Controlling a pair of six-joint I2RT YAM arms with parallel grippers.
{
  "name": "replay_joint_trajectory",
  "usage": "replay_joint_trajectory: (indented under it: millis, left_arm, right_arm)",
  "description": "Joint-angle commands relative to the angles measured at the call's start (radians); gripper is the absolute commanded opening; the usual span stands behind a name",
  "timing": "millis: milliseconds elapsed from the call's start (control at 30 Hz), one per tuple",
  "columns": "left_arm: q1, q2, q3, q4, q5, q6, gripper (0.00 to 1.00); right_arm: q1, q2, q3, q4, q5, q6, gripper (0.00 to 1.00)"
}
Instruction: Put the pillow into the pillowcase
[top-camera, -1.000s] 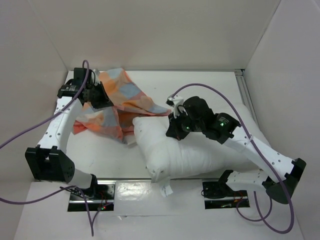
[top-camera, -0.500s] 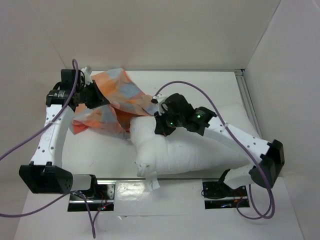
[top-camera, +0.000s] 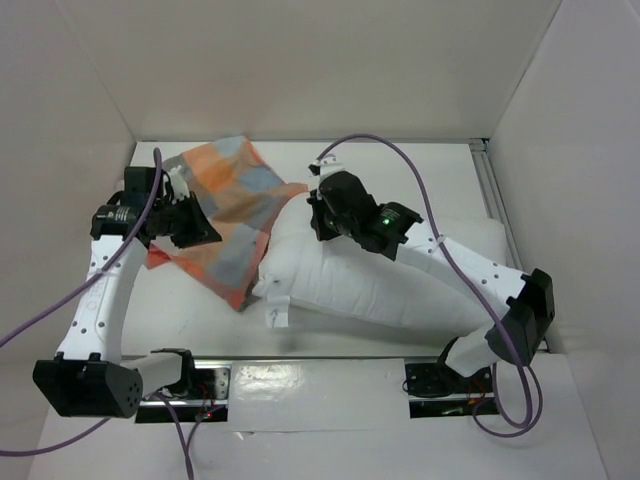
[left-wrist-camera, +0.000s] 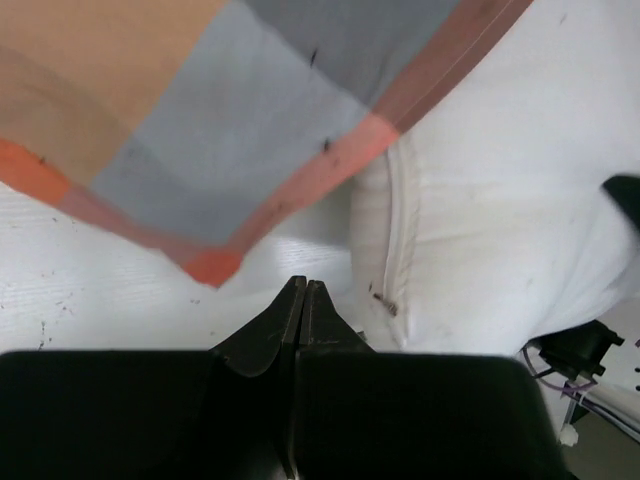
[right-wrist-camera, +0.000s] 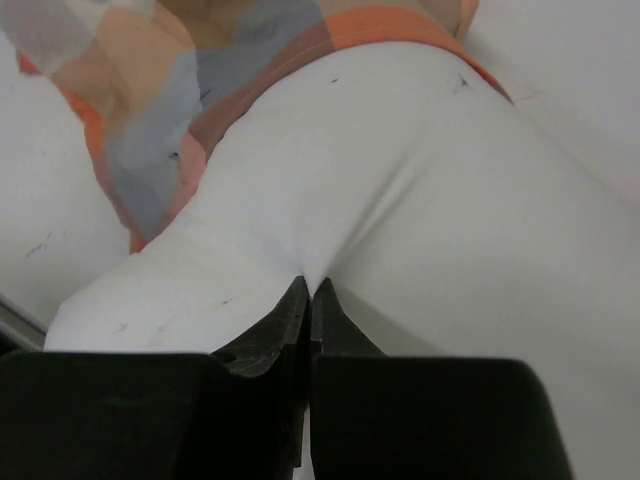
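Observation:
The white pillow (top-camera: 390, 285) lies across the middle and right of the table, its small tag (top-camera: 272, 315) at the near left corner. The checked pillowcase (top-camera: 235, 190) is spread at the back left, and its right edge lies over the pillow's left end. My left gripper (top-camera: 200, 228) is shut at the pillowcase's left edge. In the left wrist view (left-wrist-camera: 303, 285) the cloth (left-wrist-camera: 220, 130) hangs raised ahead of it, beside the pillow's seam (left-wrist-camera: 395, 240). My right gripper (top-camera: 318, 215) is shut on a pinch of pillow cloth (right-wrist-camera: 400, 200) near the pillowcase edge (right-wrist-camera: 150, 120).
White walls enclose the table on three sides. A metal rail (top-camera: 490, 190) runs along the right edge. Purple cables (top-camera: 420, 180) arc over both arms. The arm bases and mounting plates (top-camera: 250, 380) sit at the near edge.
My right gripper has dragged the pillow left and away, up to the pillowcase. My left gripper has come nearer, and the pillowcase now spreads flatter over the pillow's end.

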Motion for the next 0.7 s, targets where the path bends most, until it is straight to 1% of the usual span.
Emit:
replay_joint_trajectory:
  millis: [0, 133, 267, 300, 333, 400, 433, 467, 500, 533, 567, 600, 633, 667]
  left_arm:
    - [-0.012, -0.04, -0.003, -0.011, 0.044, 0.031, 0.0]
    - [-0.024, -0.05, 0.007, -0.046, 0.053, 0.04, 0.0]
    - [-0.033, -0.06, 0.007, -0.047, 0.042, 0.04, 0.0]
    - [-0.033, -0.06, 0.007, -0.047, 0.026, 0.04, 0.0]
    - [-0.058, -0.06, -0.035, -0.033, 0.006, 0.04, 0.0]
    - [-0.076, -0.045, -0.097, 0.004, -0.04, 0.021, 0.0]
    - [-0.087, -0.016, -0.156, 0.045, -0.056, 0.021, 0.05]
    - [-0.087, -0.001, -0.186, 0.071, -0.089, 0.004, 0.15]
    - [-0.098, 0.013, -0.213, 0.097, -0.099, -0.01, 0.24]
    - [-0.098, 0.025, -0.238, 0.129, -0.099, -0.021, 0.37]
    - [-0.116, 0.045, -0.285, 0.163, -0.09, -0.03, 0.55]
    - [-0.131, 0.056, -0.301, 0.223, -0.099, -0.03, 0.75]
    - [-0.148, 0.07, -0.31, 0.239, -0.124, -0.042, 0.81]
    - [-0.183, 0.087, -0.31, 0.249, -0.154, -0.042, 0.84]
  right_arm:
    - [0.007, 0.014, 0.095, 0.168, 0.182, 0.06, 0.0]
    - [-0.036, 0.072, 0.138, 0.232, 0.228, 0.124, 0.0]
    - [-0.056, 0.112, 0.147, 0.256, 0.206, 0.114, 0.0]
    - [-0.056, 0.123, 0.138, 0.243, 0.188, 0.105, 0.0]
    - [-0.056, 0.112, 0.118, 0.243, 0.17, 0.095, 0.0]
    - [-0.056, 0.08, 0.023, 0.286, 0.108, 0.072, 0.0]
    - [-0.065, 0.047, -0.008, 0.295, 0.087, 0.063, 0.0]
    - [-0.065, 0.033, -0.06, 0.305, 0.068, 0.054, 0.0]
    - [-0.065, 0.02, -0.077, 0.305, 0.058, 0.054, 0.0]
    - [-0.065, 0.011, -0.088, 0.305, 0.038, 0.054, 0.0]
    - [-0.065, 0.0, -0.088, 0.305, 0.037, 0.042, 0.0]
    - [-0.065, 0.0, -0.098, 0.305, 0.028, 0.042, 0.0]
    - [-0.065, -0.009, -0.098, 0.305, 0.001, 0.02, 0.0]
    - [-0.065, -0.009, -0.111, 0.305, 0.001, 0.011, 0.0]
